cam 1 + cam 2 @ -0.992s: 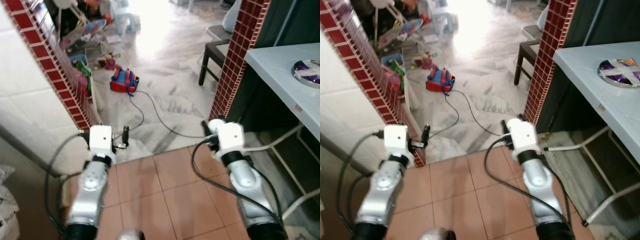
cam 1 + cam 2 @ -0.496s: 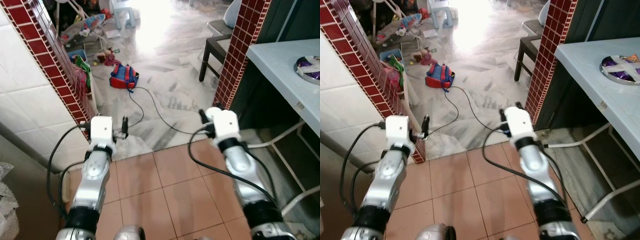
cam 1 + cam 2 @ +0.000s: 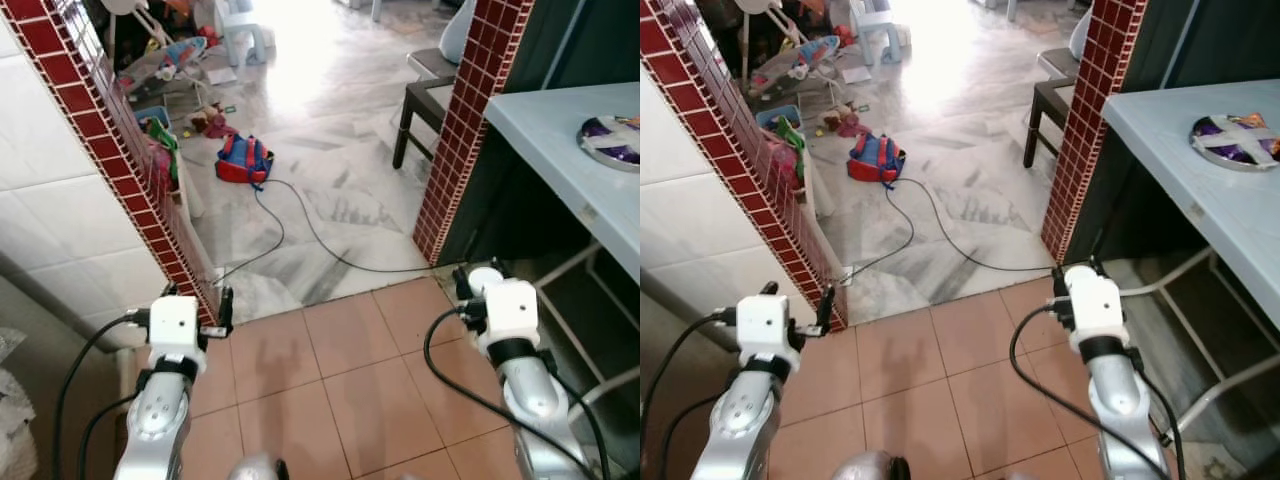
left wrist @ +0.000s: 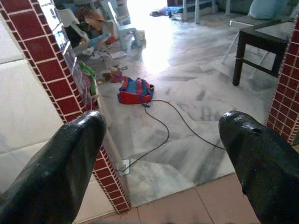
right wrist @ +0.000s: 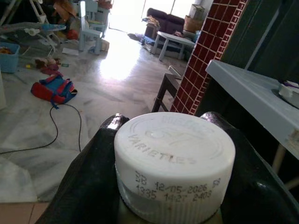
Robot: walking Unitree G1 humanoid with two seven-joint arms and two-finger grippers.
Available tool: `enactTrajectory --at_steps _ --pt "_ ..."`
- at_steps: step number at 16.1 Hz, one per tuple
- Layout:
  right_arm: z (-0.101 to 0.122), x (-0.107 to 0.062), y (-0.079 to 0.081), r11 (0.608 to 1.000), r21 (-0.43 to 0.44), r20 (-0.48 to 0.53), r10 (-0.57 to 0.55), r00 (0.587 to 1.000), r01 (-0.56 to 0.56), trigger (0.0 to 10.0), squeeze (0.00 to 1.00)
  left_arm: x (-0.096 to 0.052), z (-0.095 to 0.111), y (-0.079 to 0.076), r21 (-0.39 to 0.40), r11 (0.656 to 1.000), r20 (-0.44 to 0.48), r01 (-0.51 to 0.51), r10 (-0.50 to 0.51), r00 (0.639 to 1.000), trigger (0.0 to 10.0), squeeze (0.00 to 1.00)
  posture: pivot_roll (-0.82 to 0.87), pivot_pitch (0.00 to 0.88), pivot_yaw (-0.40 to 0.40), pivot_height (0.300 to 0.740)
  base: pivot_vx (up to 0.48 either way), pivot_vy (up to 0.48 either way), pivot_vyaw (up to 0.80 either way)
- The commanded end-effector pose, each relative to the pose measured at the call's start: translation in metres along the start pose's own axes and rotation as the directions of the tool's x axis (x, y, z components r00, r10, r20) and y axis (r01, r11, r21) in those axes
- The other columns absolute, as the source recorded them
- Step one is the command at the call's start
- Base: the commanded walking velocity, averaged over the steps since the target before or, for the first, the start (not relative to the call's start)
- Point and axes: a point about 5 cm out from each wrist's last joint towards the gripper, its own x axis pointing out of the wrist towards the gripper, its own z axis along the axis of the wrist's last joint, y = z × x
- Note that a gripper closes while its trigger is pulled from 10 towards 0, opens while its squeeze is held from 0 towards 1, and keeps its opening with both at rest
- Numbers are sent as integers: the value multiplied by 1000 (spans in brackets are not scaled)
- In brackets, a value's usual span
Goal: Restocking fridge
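Bottle: white cap (image 5: 174,156) up close in the right wrist view, embossed lettering on top and a printed date round its side; the body below is hidden.
Right gripper (image 3: 480,285): clamped on the bottle, a black finger (image 5: 81,186) pressed to each side of the cap, held high above the floor, at about table-top height, near the brick pillar (image 3: 462,130).
Left gripper (image 4: 163,154): fingers spread wide, nothing between them, hovering by the tiled wall's red edge (image 3: 120,160).
Ahead: marble floor (image 3: 330,150) with a black cable (image 3: 300,225) snaking to a red-and-blue backpack (image 3: 243,160); toys scattered beyond.
Right side: pale blue table (image 3: 1200,150) carrying a round tin (image 3: 1238,140); dark stool (image 3: 420,100) behind the pillar.
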Motion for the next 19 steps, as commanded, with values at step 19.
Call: enactTrajectory --at_steps 19 --pt "45 28 22 994 34 101 98 990 -102 10000 0 7 32 -1 -15 999 23 38 -38 999 10000 0 41 0 13 740 0 0 199"
